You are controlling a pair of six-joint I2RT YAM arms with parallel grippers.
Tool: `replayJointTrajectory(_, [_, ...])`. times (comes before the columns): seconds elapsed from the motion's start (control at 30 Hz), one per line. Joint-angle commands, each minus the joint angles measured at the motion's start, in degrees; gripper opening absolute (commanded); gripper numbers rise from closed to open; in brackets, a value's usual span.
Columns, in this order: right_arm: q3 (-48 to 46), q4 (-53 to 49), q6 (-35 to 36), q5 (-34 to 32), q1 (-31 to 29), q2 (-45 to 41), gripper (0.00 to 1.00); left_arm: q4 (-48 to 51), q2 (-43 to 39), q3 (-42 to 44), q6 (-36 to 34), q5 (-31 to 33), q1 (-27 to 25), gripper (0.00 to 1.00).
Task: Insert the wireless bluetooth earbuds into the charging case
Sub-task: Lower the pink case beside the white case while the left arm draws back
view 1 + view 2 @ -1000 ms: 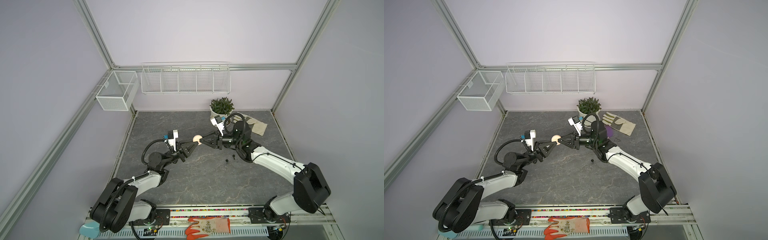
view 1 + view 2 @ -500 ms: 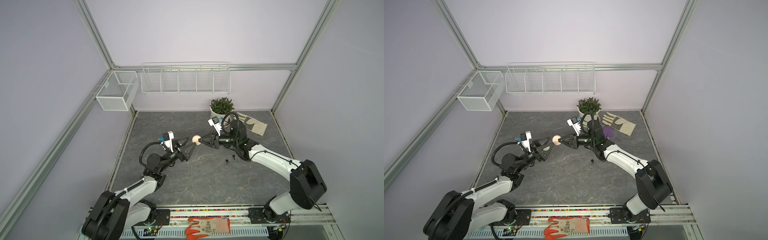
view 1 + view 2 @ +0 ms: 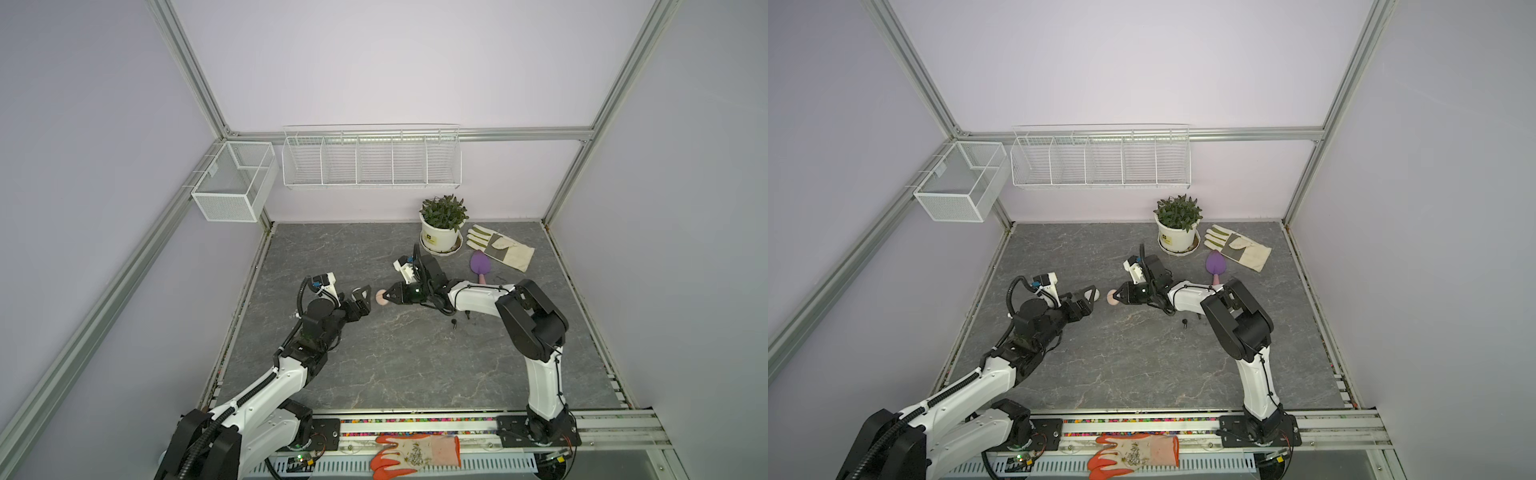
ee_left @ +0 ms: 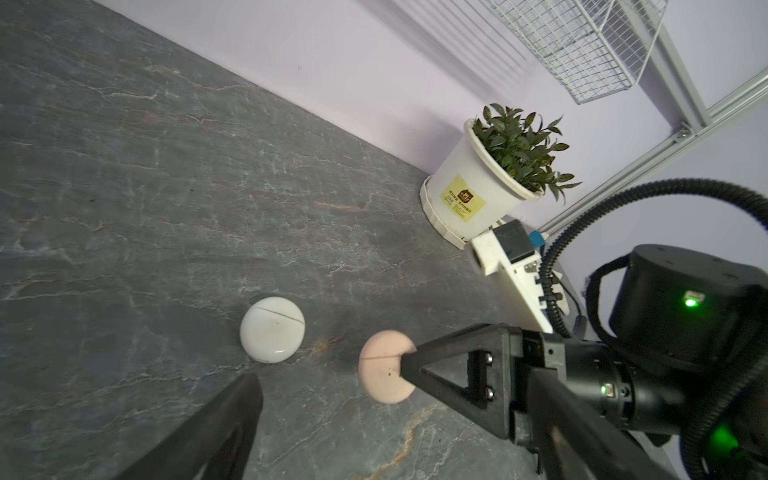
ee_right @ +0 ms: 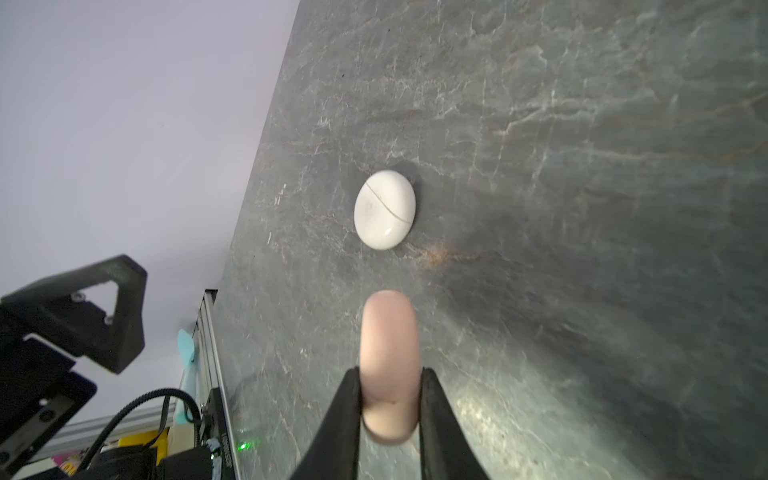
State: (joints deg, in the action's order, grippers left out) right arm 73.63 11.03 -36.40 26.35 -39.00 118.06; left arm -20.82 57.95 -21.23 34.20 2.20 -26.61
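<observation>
My right gripper [image 3: 388,297] [image 5: 389,374] is shut on the rim of a round pink charging case [image 3: 380,297] [image 3: 1112,297] [image 5: 389,332], holding it on edge just above the slab. My left gripper [image 3: 365,301] [image 3: 1090,302] stands open a short way left of it, holding nothing. In the left wrist view the pink case [image 4: 384,368] sits pinched in the right gripper's fingers [image 4: 453,365]. A closed white case [image 4: 272,329] [image 5: 384,209] lies on the slab just beyond it. A tiny black earbud [image 3: 454,323] [image 3: 1184,322] lies under the right forearm, with another dark speck [image 3: 466,314] beside it.
A potted plant [image 3: 441,237], a work glove [image 3: 500,251] and a purple trowel [image 3: 481,266] sit at the back right. Wire baskets [image 3: 371,160] [image 3: 235,183] hang on the back and left walls. An orange glove [image 3: 415,455] lies on the front rail.
My left gripper has opened, let go of the pink case and drawn back to the left. The right gripper keeps the case and has shifted slightly left.
</observation>
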Motion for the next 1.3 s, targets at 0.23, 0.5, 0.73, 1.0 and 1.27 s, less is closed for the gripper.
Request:
replayJointTrajectory(0.23, [7.95, -6.4, -4.04, -8.09, -1.19, 5.02, 0.24, 2.19, 0.52, -2.22, 1.99, 1.49, 0.33, 0.99])
replayJointTrajectory(0.5, [8.4, -6.64, -5.99, -9.0, -1.88, 6.95, 0.25, 5.59, 0.7, -4.45, 1.25, 1.15, 0.33, 0.99])
replayJointTrajectory(0.73, [9.07, -9.36, -6.05, -11.35, -2.52, 6.37, 0.28, 6.39, -1.68, -3.91, 0.46, 1.49, 0.32, 0.99])
replayJointTrajectory(1.0, [9.41, -9.42, -6.49, -10.31, -2.59, 7.49, 0.31, 6.89, -1.45, -4.32, 0.36, 1.01, 0.33, 0.99])
replayJointTrajectory(1.27, [11.67, -10.16, -7.22, -8.92, -2.68, 9.47, 0.35, 6.84, -1.08, -4.52, 0.18, 1.14, 0.28, 0.99])
